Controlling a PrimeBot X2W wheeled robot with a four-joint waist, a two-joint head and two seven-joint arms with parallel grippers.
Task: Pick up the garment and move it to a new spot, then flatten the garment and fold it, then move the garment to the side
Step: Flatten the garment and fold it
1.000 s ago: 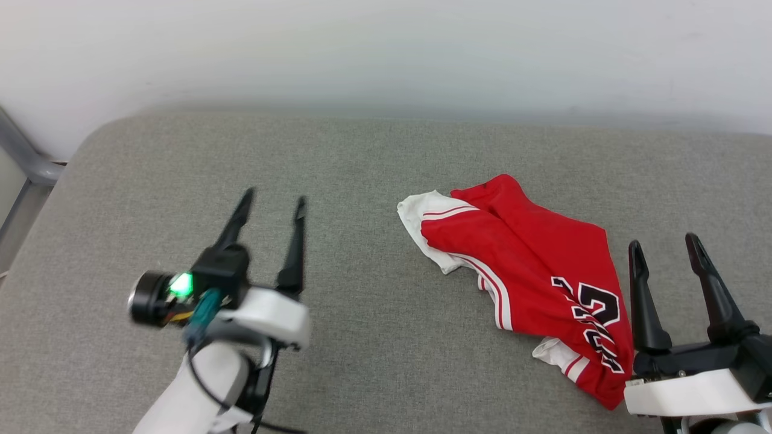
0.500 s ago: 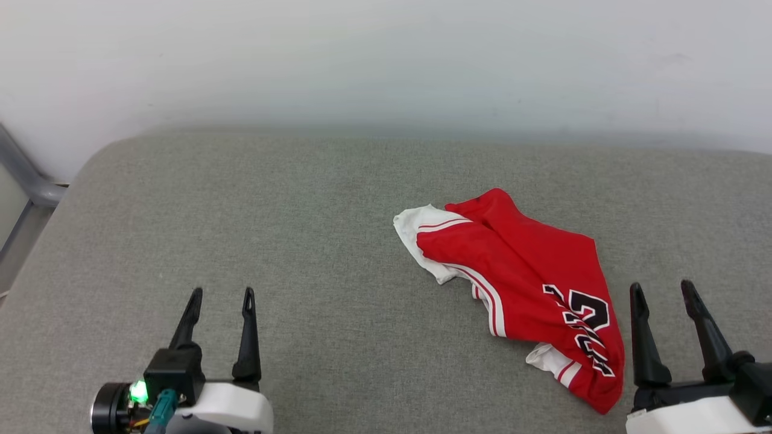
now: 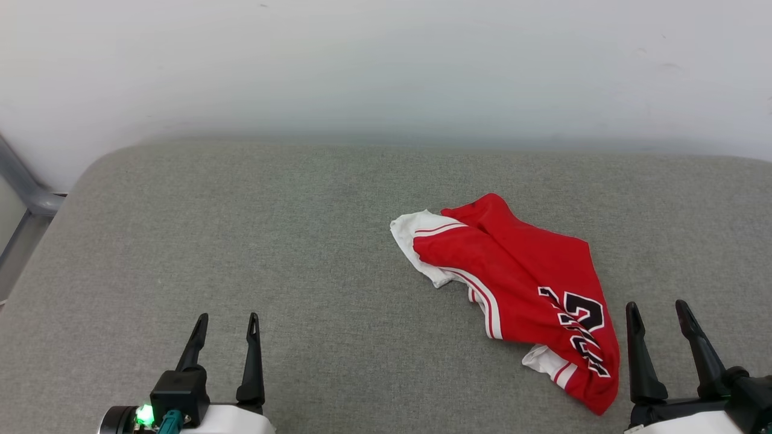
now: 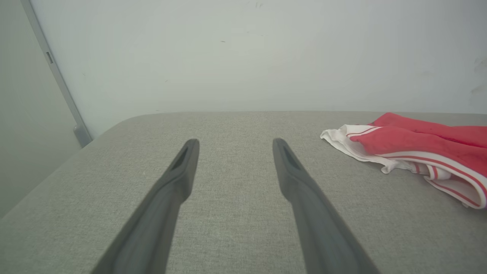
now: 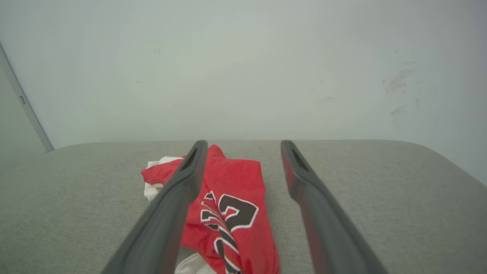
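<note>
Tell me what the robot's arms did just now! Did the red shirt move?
Both arms pulled back toward the robot: the left gripper a lot, the right gripper a little. Both stayed open, holding nothing. The red shirt stayed crumpled on the same spot of the grey cushion; its small shift in the head view is only the camera moving.

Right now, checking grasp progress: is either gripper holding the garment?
No, the left gripper and the right gripper stand open, neither closed on the garment.
</note>
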